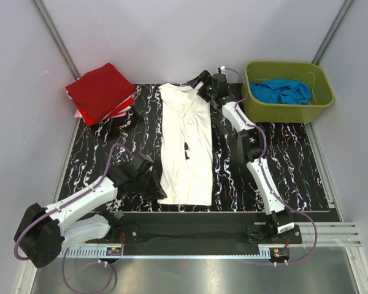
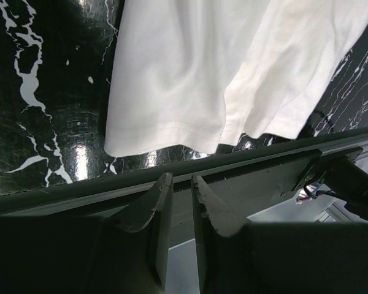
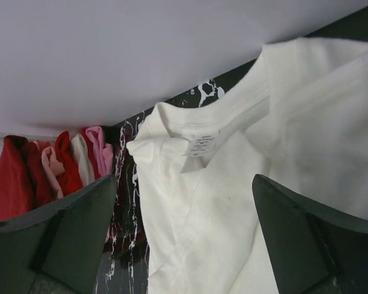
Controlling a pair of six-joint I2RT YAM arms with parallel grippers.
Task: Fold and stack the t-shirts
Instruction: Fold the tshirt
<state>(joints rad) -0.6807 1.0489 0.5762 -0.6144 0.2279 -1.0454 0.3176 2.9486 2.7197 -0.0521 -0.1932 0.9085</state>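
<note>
A white t-shirt (image 1: 185, 144), folded lengthwise into a long strip, lies down the middle of the black marbled mat (image 1: 282, 159), with a small dark print near its centre. A stack of folded red and pink t-shirts (image 1: 101, 93) sits at the mat's far left corner. My left gripper (image 1: 148, 177) is just left of the shirt's near hem. In the left wrist view the left gripper (image 2: 181, 179) is nearly closed and empty, and the hem (image 2: 184, 67) lies beyond it. My right gripper (image 1: 200, 82) hangs wide open over the collar, and the right wrist view shows the right gripper (image 3: 184, 184) above the collar and its label (image 3: 201, 144).
An olive-green bin (image 1: 322, 92) holding crumpled blue cloth (image 1: 282, 92) stands at the far right. Grey walls close in the back and sides. A black rail (image 1: 190, 223) runs along the near edge. The folded stack also shows edge-on in the right wrist view (image 3: 61, 162).
</note>
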